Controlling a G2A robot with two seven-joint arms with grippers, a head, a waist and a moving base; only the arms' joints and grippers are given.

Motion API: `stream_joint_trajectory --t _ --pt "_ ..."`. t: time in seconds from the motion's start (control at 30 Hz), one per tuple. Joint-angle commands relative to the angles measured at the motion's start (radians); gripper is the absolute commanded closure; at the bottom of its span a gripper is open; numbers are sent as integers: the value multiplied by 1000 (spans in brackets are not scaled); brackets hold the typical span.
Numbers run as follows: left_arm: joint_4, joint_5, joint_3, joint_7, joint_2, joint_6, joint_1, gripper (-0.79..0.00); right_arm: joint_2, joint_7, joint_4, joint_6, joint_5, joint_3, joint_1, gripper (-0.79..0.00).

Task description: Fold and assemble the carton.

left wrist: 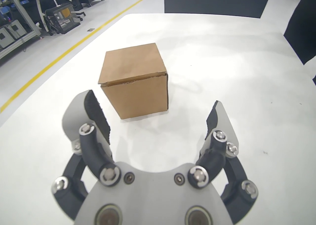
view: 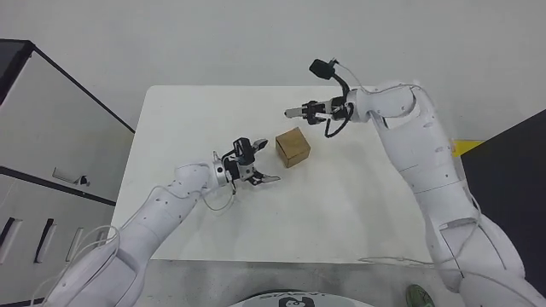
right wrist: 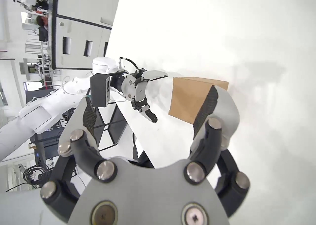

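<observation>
Carton (view: 293, 147) just beside left tool (view: 264, 161)

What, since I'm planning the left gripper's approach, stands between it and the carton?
Nothing visible. Bare table lies between the open left gripper and the carton; the right gripper sits on the carton's far side.

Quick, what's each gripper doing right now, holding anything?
Left gripper: open, holding nothing, apart from the carton.
Right gripper: open, holding nothing, also apart from the carton.
</observation>
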Motion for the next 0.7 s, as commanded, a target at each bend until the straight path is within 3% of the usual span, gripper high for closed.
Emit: stream_joint_trajectory --t 0.0,0.23,0.53,0.67 --pt "-17 -26 -9 -14 1 3 10 -785 17 31 -19 -108 58 56 -52 -785" --pt "-75 -46 -20 -95 0 33 28 -785 56 76 -65 -267 316 212 -215 -785" --pt "-76 -63 -23 -110 -1 37 33 -785 57 69 -62 -264 330 219 -222 -785" --pt "-71 -128 -29 -136 -11 25 30 -785 71 65 -59 -315 394 260 -264 -785"
